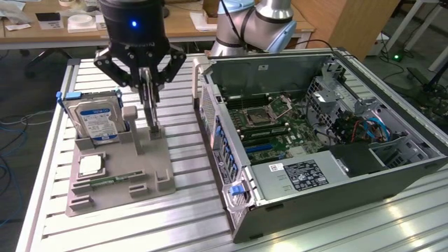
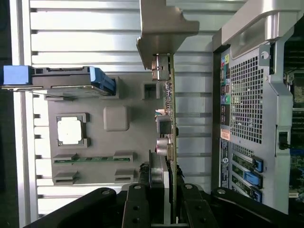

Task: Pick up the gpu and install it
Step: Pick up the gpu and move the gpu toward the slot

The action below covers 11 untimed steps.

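- tabletop (image 1: 175, 220): ribbed aluminium slats, bright and reflective.
- holder tray (image 1: 150, 157): grey plastic, matt, smooth.
- gpu (image 2: 172, 109): green circuit board with a dull sheen; end bracket (image 2: 161, 23) of bare silver metal, satin finish.
- hard drive (image 1: 87, 96): metal housing, glossy blue-white label (image 1: 98, 123), blue plastic side rails (image 1: 62, 96).
- computer case (image 1: 364, 184): grey sheet metal, matt, with a perforated rear panel.
- gripper (image 1: 148, 86): black, smooth, faintly glossy.

robotics lab or workshop: silver-grey jointed robot arm (image 1: 260, 26) by a slatted aluminium table (image 1: 140, 226), open grey metal computer tower case (image 1: 392, 176) on it, cluttered wooden desks (image 1: 183, 29) behind, loose blue cables (image 1: 8, 157) on floor.
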Available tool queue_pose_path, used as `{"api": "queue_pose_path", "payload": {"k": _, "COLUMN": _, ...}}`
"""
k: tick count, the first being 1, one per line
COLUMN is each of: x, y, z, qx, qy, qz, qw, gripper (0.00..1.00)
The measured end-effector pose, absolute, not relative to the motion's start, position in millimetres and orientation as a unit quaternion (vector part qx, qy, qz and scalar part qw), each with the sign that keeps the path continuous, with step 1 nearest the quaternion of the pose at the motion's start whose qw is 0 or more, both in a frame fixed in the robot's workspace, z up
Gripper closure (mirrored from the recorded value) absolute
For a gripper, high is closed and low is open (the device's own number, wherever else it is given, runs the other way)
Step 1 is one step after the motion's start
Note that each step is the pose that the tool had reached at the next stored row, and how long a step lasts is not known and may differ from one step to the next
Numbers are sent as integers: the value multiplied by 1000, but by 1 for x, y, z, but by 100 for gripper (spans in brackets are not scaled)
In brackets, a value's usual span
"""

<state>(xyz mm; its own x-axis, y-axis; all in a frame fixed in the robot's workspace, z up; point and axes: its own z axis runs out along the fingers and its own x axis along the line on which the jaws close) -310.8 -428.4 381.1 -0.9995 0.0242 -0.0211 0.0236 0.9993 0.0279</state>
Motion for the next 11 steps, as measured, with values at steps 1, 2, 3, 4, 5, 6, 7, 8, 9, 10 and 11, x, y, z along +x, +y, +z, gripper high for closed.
{"api": "queue_pose_path", "payload": {"k": 1, "x": -311, "y": -428, "z": 386, "qx": 12, "qy": 1000, "qz": 14, "qw": 11, "gripper": 72}}
{"api": "queue_pose_path", "payload": {"k": 2, "x": -311, "y": -428, "z": 390, "qx": 12, "qy": 1000, "qz": 14, "qw": 11, "gripper": 72}}
{"api": "queue_pose_path", "payload": {"k": 3, "x": -311, "y": -428, "z": 395, "qx": 12, "qy": 1000, "qz": 14, "qw": 11, "gripper": 72}}
{"api": "queue_pose_path", "payload": {"k": 4, "x": -311, "y": -428, "z": 399, "qx": 12, "qy": 1000, "qz": 14, "qw": 11, "gripper": 72}}
{"api": "queue_pose_path", "payload": {"k": 5, "x": -311, "y": -428, "z": 403, "qx": 12, "qy": 1000, "qz": 14, "qw": 11, "gripper": 72}}
{"api": "queue_pose_path", "payload": {"k": 6, "x": -311, "y": -428, "z": 408, "qx": 12, "qy": 1000, "qz": 14, "qw": 11, "gripper": 72}}
{"api": "queue_pose_path", "payload": {"k": 7, "x": -311, "y": -428, "z": 412, "qx": 12, "qy": 1000, "qz": 14, "qw": 11, "gripper": 72}}
{"api": "queue_pose_path", "payload": {"k": 8, "x": -311, "y": -428, "z": 416, "qx": 12, "qy": 1000, "qz": 14, "qw": 11, "gripper": 72}}
{"api": "queue_pose_path", "payload": {"k": 9, "x": -311, "y": -428, "z": 420, "qx": 12, "qy": 1000, "qz": 14, "qw": 11, "gripper": 72}}
{"api": "queue_pose_path", "payload": {"k": 10, "x": -311, "y": -428, "z": 424, "qx": 12, "qy": 1000, "qz": 14, "qw": 11, "gripper": 72}}
{"api": "queue_pose_path", "payload": {"k": 11, "x": -311, "y": -428, "z": 427, "qx": 12, "qy": 1000, "qz": 14, "qw": 11, "gripper": 72}}
